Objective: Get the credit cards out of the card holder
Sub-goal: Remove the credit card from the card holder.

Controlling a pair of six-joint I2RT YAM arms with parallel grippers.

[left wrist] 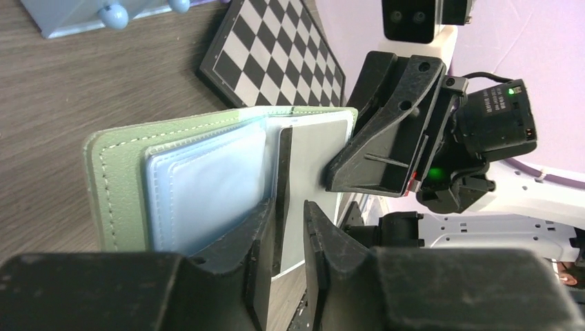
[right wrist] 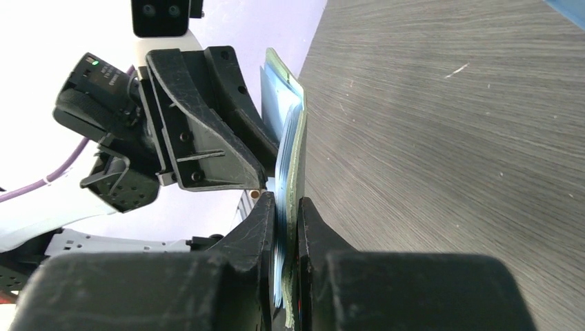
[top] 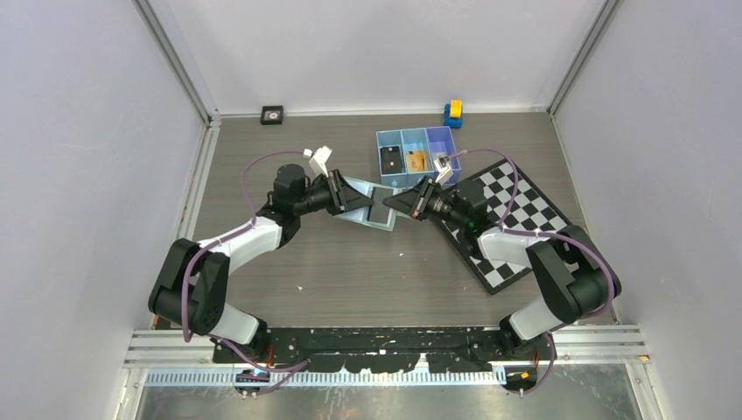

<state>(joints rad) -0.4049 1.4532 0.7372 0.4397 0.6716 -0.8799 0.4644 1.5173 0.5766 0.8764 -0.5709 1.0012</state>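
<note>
Card holder (top: 371, 206) up off tabletop (top: 350, 280), mid-scene, hung btwn both arms, opened out. Right end effector (right wrist: 286, 207) closed on green cover + blue sleeves at one edge. Left end effector (left wrist: 291, 210) w/ jaws parted, astride the pale card's dark-striped edge, slack showing beside it; no real clamp seen. Pale card (left wrist: 314, 138) poking out of a pocket next to right arm's fingers; touching or not, can't tell. Black card (top: 391, 161) + gold card (top: 416, 161) lying in blue tray (top: 418, 131) behind, left + middle compartments. So prob. one card left to pull.

Handling, as judged: card light, thin, stiff, smooth-faced, so apt to slip if pinched by a corner only. Best taken on exposed short edge, pads flat on both faces, pulled straight along pocket, no twist. Holder soft + floppy, sleeves flexing; needs firm hold on cover, else whole thing follows card. Clear sleeve thin, easy to grab w/ card by mistake, so bite on card only. Risk: drop onto tabletop if both grips go loose.
</note>
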